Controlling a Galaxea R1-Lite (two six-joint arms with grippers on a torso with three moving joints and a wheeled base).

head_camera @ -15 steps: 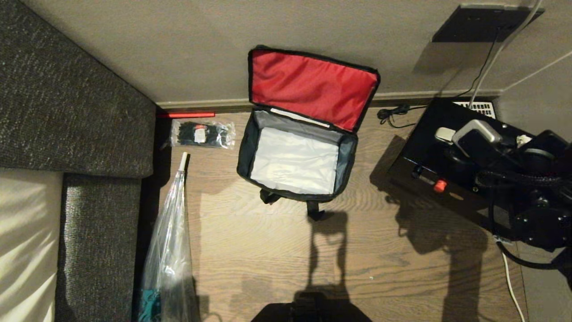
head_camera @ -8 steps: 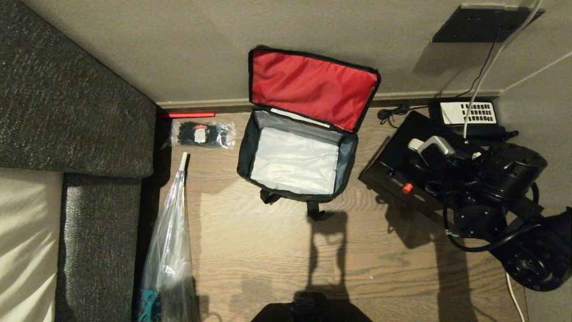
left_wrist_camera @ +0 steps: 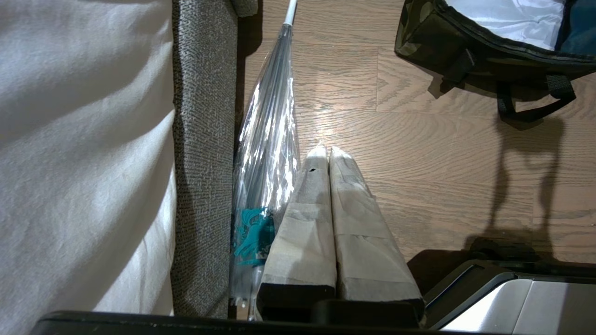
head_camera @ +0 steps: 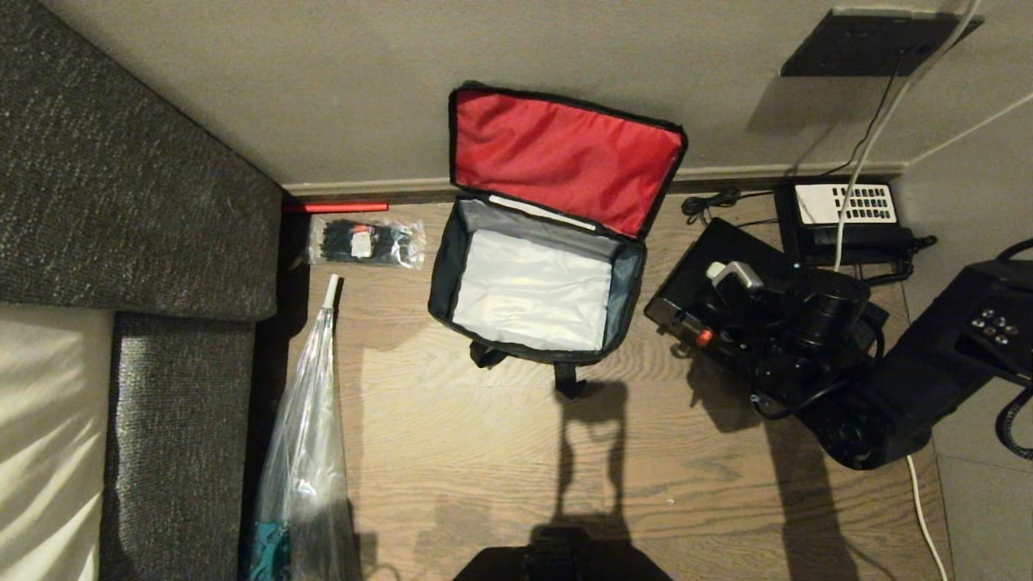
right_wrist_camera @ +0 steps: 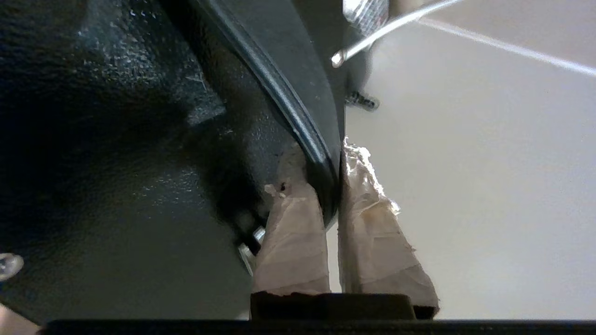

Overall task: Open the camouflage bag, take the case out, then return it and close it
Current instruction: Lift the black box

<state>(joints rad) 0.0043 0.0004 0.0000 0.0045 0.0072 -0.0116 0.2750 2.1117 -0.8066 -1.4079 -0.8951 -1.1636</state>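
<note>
Red-lined bag (head_camera: 537, 266) open on wood floor (head_camera: 484, 452), silvery inside bare, black case (head_camera: 710, 278) at its 3 o'clock, handle pinched by right end effector (right_wrist_camera: 333, 186), left end effector (left_wrist_camera: 328, 153) pressed together beside umbrella (left_wrist_camera: 267, 153).

A clear packet (head_camera: 365, 241) of black items lies on the wood floor (head_camera: 484, 476) by the back wall, a red stick (head_camera: 335, 207) along the skirting just behind it. A folded clear umbrella (head_camera: 307, 452) lies along the grey sofa (head_camera: 121, 202). A black telephone (head_camera: 847, 211) with a white keypad sits in the floor's right back corner.
</note>
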